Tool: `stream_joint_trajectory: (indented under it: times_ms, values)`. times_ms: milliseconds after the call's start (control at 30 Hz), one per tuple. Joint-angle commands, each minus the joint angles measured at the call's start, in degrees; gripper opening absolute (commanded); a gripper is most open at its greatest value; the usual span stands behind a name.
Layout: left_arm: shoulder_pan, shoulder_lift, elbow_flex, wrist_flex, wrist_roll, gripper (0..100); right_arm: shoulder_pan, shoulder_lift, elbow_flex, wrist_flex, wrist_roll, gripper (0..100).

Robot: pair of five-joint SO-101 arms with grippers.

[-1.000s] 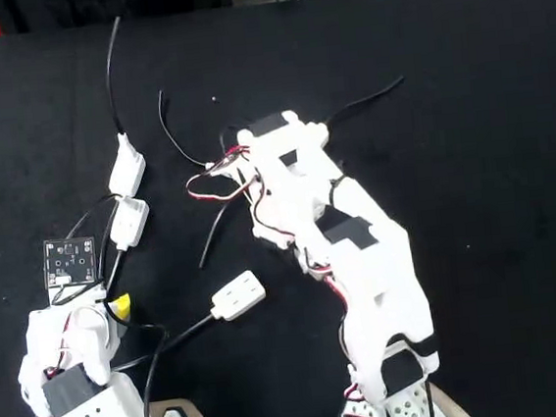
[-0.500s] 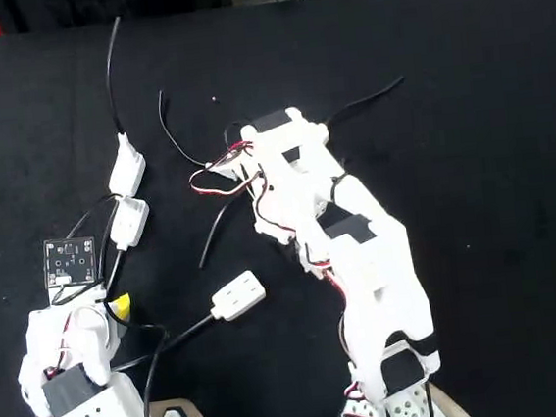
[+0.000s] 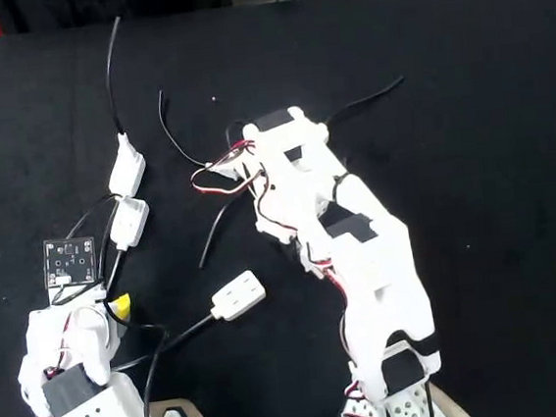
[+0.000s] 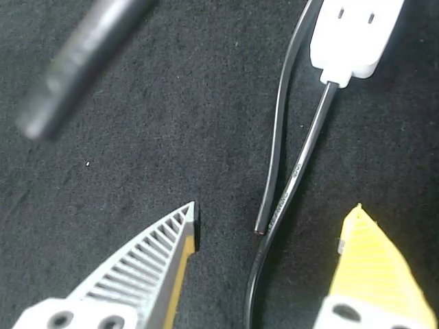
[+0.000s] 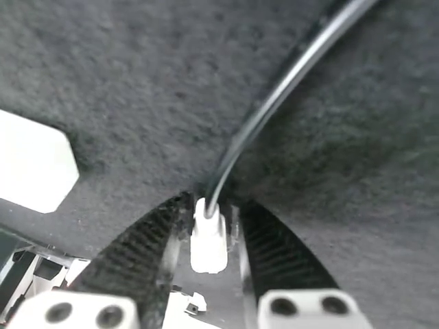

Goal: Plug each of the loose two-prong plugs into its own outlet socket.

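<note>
Holding plug in right gripper

Right gripper (image 5: 209,204) is clamped on a small white plug (image 5: 208,243), its cord (image 5: 288,75) running out ahead past the fingertips. Left gripper (image 4: 274,209) gapes wide (one finger yellow). A black cable (image 4: 274,178) lies between its fingers, with a white outlet (image 4: 353,31) just ahead.

outlet socket (image 4: 353,31) cut off by frame edge, dark cable (image 4: 75,68) near lens blurred, plug (image 5: 208,240) prongs hidden in right tool (image 5: 210,209) grip, white shape (image 5: 31,164) too blurred to ID

Black-clothed table (image 3: 489,149) with white outlet socket (image 3: 238,296), joined plug-and-socket pair (image 3: 127,172) (cords (image 3: 109,82) trailing), small board (image 3: 70,261)
</note>
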Motion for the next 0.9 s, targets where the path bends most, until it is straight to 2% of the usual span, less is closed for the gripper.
stream_joint_trajectory:
  times_ms: [0, 500, 867]
  values:
    - [0.57, -0.26, 1.1, -0.26, -0.35, 33, 2.81, -0.22, -1.45, 2.29, -0.62, 9.3]
    - [0.75, -0.26, 1.1, -0.26, -2.46, 33, 3.43, -8.84, 8.31, 1.85, -0.35, 9.3]
    - [0.75, -0.26, 1.1, -0.26, -2.55, 33, 3.34, -5.32, 4.18, -2.2, -0.44, 9.2]
